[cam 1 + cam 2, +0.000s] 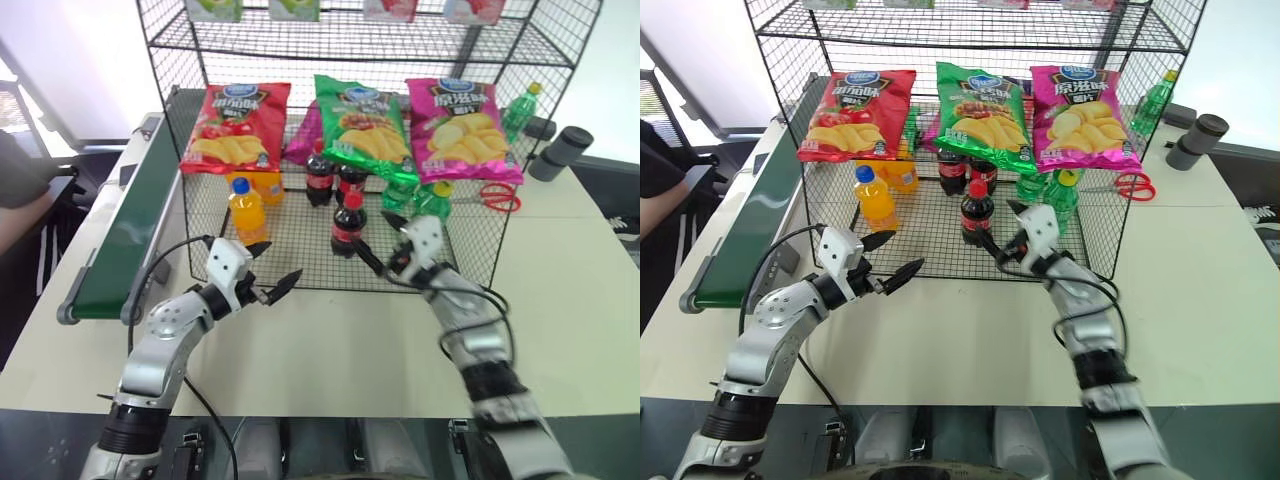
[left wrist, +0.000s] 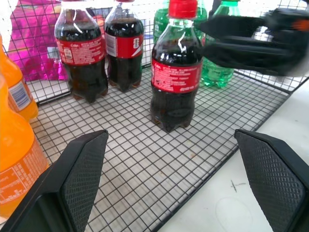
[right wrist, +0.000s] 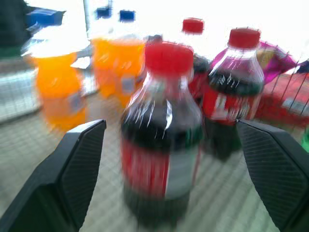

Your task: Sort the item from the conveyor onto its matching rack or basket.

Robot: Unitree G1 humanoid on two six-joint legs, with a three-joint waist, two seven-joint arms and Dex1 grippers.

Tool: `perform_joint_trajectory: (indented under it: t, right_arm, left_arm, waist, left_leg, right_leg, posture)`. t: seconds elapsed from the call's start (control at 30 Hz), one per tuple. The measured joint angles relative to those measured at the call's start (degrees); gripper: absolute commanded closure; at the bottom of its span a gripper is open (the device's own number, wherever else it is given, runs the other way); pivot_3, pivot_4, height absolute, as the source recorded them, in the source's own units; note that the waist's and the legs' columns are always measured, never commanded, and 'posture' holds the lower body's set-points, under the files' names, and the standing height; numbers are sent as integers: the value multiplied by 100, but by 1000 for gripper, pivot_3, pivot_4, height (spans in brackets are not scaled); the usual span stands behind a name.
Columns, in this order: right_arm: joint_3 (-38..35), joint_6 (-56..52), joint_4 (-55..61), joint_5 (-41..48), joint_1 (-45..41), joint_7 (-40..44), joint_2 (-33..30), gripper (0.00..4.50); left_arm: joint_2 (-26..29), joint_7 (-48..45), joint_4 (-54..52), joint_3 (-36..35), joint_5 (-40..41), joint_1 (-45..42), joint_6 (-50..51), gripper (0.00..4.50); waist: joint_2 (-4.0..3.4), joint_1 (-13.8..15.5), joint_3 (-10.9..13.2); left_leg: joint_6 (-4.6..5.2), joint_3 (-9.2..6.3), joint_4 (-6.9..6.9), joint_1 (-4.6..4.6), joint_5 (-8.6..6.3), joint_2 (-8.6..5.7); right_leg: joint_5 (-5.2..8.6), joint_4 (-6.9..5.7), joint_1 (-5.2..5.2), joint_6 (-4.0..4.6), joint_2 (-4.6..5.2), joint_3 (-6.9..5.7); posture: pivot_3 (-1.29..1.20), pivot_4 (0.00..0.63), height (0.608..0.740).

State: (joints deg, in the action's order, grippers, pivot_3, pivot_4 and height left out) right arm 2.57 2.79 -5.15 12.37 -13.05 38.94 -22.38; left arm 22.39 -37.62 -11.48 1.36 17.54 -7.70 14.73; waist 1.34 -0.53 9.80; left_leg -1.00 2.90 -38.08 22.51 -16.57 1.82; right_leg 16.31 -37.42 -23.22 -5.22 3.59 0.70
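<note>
The item, a small cola bottle [image 1: 348,224] with a red cap and red label, stands upright on the mesh floor of the black wire basket [image 1: 300,250]. My right gripper [image 1: 380,240] is open just right of it, its fingers [image 3: 72,179] wide on either side and apart from the bottle [image 3: 161,145]. At the basket's front edge my left gripper [image 1: 271,268] hangs open and empty, its fingertips [image 2: 77,183] pointing toward the bottle [image 2: 176,72]. The dark-green conveyor [image 1: 120,235] runs along the left with nothing on it.
Two more cola bottles [image 1: 333,178], orange soda bottles [image 1: 247,210] and green bottles [image 1: 420,197] stand in the basket. Chip bags [image 1: 360,120] lean on the shelf above. Red scissors [image 1: 500,197] and a dark cylinder [image 1: 560,152] lie on the table to the right.
</note>
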Motion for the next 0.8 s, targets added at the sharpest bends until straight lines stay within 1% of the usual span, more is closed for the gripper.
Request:
perform_joint_trajectory:
  t: [0.07, 0.17, 0.27, 0.37, 0.5, 0.8]
  right_arm:
    - [-100, -376, 566, 90, 562, 320, -555, 60]
    - [-409, -890, 1277, 470, 1028, 501, -969, 60]
    - [-1083, -1334, 1927, 935, 1432, 628, -1437, 60]
    - [-1807, -1642, 2252, 1242, 1873, 731, -1848, 60]
    - [-2198, -1893, 2420, 1515, 2099, 789, -1927, 60]
    - [-2247, -2003, 2421, 1586, 1944, 688, -1918, 60]
  left_arm:
    - [63, -2, 65, -43, -2, 16, 0, 0]
    - [108, -32, 157, -52, 2, -11, -16, 0]
    - [339, -116, 255, -253, 21, 28, -14, 0]
    - [683, -241, 321, -561, 81, 139, -1, 0]
    - [888, -416, 343, -718, 197, 262, 17, 0]
    - [1079, -574, 339, -896, 259, 389, 20, 0]
  waist:
    - [-1, -29, 0]
    - [-6, -71, -1]
    - [-6, -29, -2]
    - [-6, -10, -2]
    - [-6, -16, -2]
    - [-6, -14, -2]
  left_leg:
    - [1, 3, 0, -3, 0, 1]
    - [2, 5, 0, -18, 0, 2]
    - [1, -1, -2, -18, 0, 3]
    - [2, -1, -1, -11, 0, 2]
    - [3, 3, -1, -11, -1, 1]
    - [3, 2, -1, -11, -1, 1]
  right_leg:
    - [0, 3, 2, 0, -2, 3]
    - [0, -11, 5, 1, -10, 11]
    - [0, -12, 7, 2, -16, 9]
    - [1, 4, 8, 2, -15, 7]
    - [0, 11, 12, 2, -12, 9]
    - [0, 11, 12, 2, -13, 8]
  posture:
    - [0, 150, 740]
    - [0, 150, 740]
    - [0, 150, 740]
    - [0, 150, 740]
    - [0, 150, 740]
    - [0, 150, 740]
